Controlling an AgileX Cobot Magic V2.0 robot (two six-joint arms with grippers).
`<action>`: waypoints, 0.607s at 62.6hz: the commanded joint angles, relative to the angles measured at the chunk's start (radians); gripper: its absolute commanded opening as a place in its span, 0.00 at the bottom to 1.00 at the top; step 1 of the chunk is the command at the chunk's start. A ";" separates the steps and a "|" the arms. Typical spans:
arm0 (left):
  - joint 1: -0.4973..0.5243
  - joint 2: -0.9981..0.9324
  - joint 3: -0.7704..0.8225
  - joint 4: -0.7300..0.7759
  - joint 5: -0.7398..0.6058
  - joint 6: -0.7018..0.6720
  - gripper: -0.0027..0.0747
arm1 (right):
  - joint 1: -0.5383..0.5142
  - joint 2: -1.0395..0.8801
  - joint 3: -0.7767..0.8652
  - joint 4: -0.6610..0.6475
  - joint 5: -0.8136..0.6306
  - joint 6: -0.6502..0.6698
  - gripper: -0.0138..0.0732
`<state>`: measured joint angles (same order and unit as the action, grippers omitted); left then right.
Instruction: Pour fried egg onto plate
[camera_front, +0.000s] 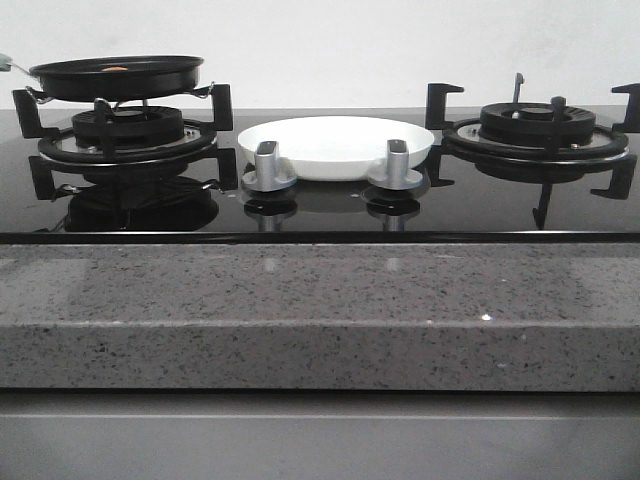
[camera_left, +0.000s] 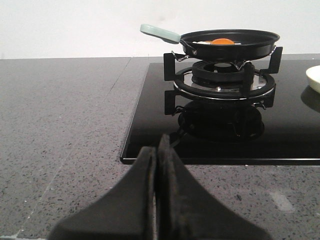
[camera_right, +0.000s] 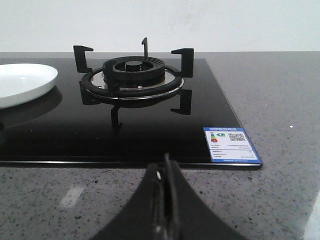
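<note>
A black frying pan (camera_front: 118, 76) with a pale green handle (camera_left: 159, 33) sits on the left burner. The fried egg (camera_left: 220, 42) lies in it; its orange yolk shows over the rim, also in the front view (camera_front: 115, 69). The white plate (camera_front: 335, 146) stands on the black glass hob between the two burners; its edge shows in the left wrist view (camera_left: 313, 78) and in the right wrist view (camera_right: 25, 84). My left gripper (camera_left: 156, 150) is shut and empty over the stone counter, in front of the hob's left corner. My right gripper (camera_right: 166, 167) is shut and empty in front of the right burner.
The right burner (camera_front: 537, 130) with black pan supports has nothing on it. Two silver knobs (camera_front: 268, 165) (camera_front: 397, 162) stand in front of the plate. A blue and white label (camera_right: 230, 144) sticks to the hob's right front corner. A grey speckled counter (camera_front: 320, 310) surrounds the hob.
</note>
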<state>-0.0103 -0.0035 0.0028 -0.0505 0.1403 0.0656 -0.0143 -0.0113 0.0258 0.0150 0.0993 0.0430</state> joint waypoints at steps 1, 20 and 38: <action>0.001 -0.016 0.007 -0.008 -0.084 -0.008 0.01 | 0.001 -0.016 -0.004 -0.006 -0.085 -0.003 0.03; 0.001 -0.016 0.005 -0.061 -0.168 -0.008 0.01 | 0.002 -0.016 -0.011 -0.006 -0.151 -0.003 0.03; 0.002 0.078 -0.298 -0.022 -0.105 -0.008 0.01 | 0.002 0.035 -0.270 -0.006 0.054 -0.003 0.03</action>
<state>-0.0103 0.0098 -0.1410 -0.0933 0.0290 0.0656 -0.0129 -0.0113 -0.1106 0.0150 0.1382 0.0430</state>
